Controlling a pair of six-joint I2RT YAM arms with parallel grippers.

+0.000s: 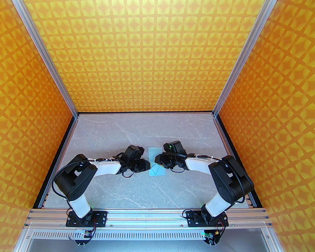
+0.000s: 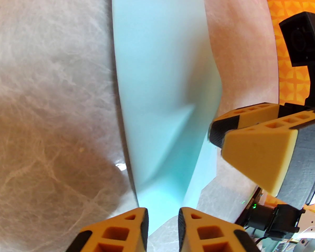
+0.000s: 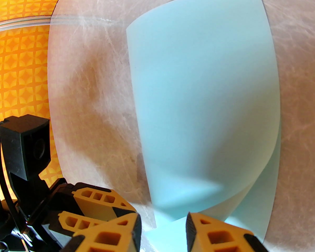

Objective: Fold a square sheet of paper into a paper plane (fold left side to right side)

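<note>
The square sheet of paper [image 1: 154, 152] lies pale blue on the grey table between my two grippers, its far half a narrow strip. In the left wrist view the paper [image 2: 160, 75] has one side lifted and curled over, with a pucker near its right edge. The left gripper [image 2: 163, 219] stands over the sheet's near tip, its jaws a narrow gap apart, with paper showing flat in the gap. The right gripper [image 3: 163, 230] also has a narrow gap and hovers at the base of the curled flap [image 3: 199, 88]. Its tip [image 2: 215, 138] touches the paper's right edge.
The marble-look table [image 1: 147, 193] is walled by orange patterned panels [image 1: 147, 48] at the back and sides. Both arms reach inward from the near rail [image 1: 147, 216], their grippers almost meeting. The left arm's fingers [image 3: 99, 197] lie close beside the right gripper.
</note>
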